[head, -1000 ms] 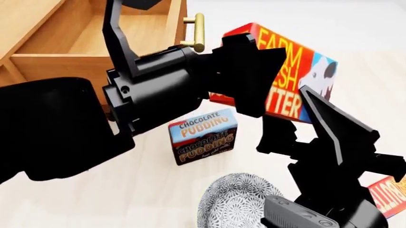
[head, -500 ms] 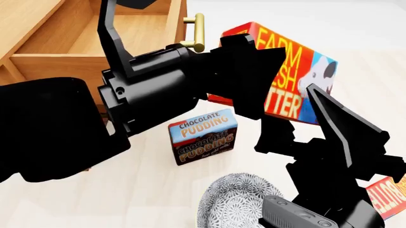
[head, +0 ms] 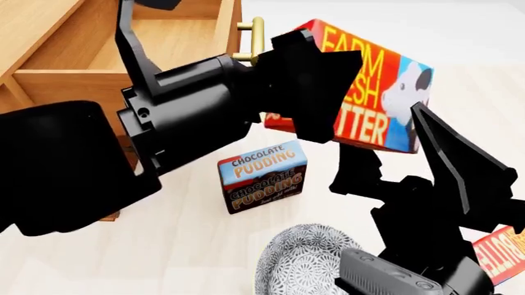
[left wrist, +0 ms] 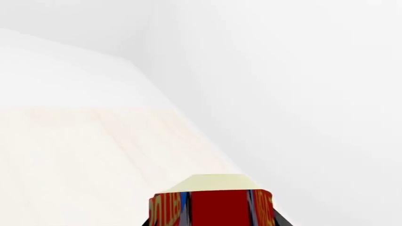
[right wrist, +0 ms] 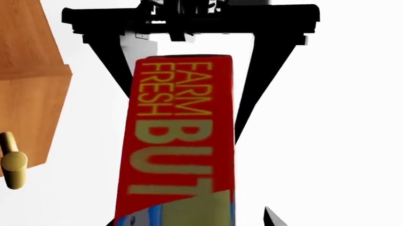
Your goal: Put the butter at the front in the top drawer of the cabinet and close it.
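pale wood bench and white background fill the head view. at upper left stands the cabinet, its top drawer pulled open and showing a bare wooden floor, with a brass handle on its front. the left arm's black bulk crosses from lower left, and the left gripper clamps its fingers on the butter, a red and blue box lettered "farm fresh butter" with a cow picture, held tilted in the air just right of the handle and outside the drawer. below it a chocolate pudding box stands on the bench, and a patterned grey bowl sits at the bottom edge. the right gripper rises at lower right with its fingers spread apart and the end of the butter between them. a second red box peeks out at the right edge behind that arm.

left wrist view: mostly white wall and pale bench, with the butter's red end and cream-coloured top at the lower edge; the fingers themselves barely show.

right wrist view: the butter fills the centre, its red side reading "farm fresh but", gripped between the left gripper's black fingers. the drawer's wooden corner and the brass handle lie just beside it.
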Tool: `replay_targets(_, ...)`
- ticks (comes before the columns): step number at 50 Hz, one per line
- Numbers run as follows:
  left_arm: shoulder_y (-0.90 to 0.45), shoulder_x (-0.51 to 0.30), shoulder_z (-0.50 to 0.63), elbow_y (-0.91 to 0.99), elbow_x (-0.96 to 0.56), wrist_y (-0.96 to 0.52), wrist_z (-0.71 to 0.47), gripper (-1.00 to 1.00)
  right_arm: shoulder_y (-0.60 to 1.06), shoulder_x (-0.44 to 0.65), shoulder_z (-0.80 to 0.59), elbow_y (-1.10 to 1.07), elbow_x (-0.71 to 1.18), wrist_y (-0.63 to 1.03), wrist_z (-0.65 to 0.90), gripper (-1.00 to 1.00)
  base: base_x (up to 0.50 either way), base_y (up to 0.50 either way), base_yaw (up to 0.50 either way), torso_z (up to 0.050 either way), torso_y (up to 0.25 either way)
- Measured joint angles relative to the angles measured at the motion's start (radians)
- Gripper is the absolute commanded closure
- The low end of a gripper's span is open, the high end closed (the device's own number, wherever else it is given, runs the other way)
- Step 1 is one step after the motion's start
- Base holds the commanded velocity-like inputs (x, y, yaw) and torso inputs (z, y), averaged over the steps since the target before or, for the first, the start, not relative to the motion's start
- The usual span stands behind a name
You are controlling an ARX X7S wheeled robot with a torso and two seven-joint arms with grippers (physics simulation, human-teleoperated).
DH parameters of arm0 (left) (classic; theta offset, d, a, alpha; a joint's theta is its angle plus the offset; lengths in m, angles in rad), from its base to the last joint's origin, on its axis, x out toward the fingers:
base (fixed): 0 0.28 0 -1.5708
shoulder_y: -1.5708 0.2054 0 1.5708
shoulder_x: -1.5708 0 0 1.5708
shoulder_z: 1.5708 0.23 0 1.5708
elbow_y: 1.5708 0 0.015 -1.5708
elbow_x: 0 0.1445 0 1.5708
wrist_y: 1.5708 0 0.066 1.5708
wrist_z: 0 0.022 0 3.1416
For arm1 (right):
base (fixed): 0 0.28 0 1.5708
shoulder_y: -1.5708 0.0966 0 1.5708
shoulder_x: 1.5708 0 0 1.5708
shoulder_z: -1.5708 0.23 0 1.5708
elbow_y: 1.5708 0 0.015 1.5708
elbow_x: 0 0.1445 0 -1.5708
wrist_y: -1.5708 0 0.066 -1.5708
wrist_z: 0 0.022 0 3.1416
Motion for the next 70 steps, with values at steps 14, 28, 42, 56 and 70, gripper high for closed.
replay_targets(14,0.007,-0.009,-0.040,0.009,-0.040,0.062,-0.011,1.00,0.008,-0.004,0.016,0.009,0.026,-0.001,0.006,-1.00,0.00,0.00,0.00,0.001,0.001)
replay_targets(28,0.042,-0.042,-0.081,0.067,-0.048,0.147,0.017,1.00,0.019,-0.010,0.024,0.003,0.034,-0.001,0.010,-1.00,0.00,0.00,0.00,0.001,0.001)
replay_targets(42,0.034,-0.090,-0.107,0.086,0.041,0.177,-0.005,1.00,0.017,-0.028,0.036,-0.002,0.089,0.028,-0.028,-1.00,0.00,0.00,0.00,0.000,0.001)
replay_targets(56,0.031,-0.133,-0.119,0.093,0.166,0.194,-0.042,1.00,0.003,-0.048,0.054,0.001,0.160,0.065,-0.060,-1.00,0.00,0.00,0.00,0.001,0.001)
replay_targets(70,-0.019,-0.133,-0.073,0.010,0.399,0.121,-0.177,1.00,-0.009,-0.063,0.075,-0.015,0.207,0.099,-0.080,-1.00,0.00,0.00,0.00,0.000,0.001)
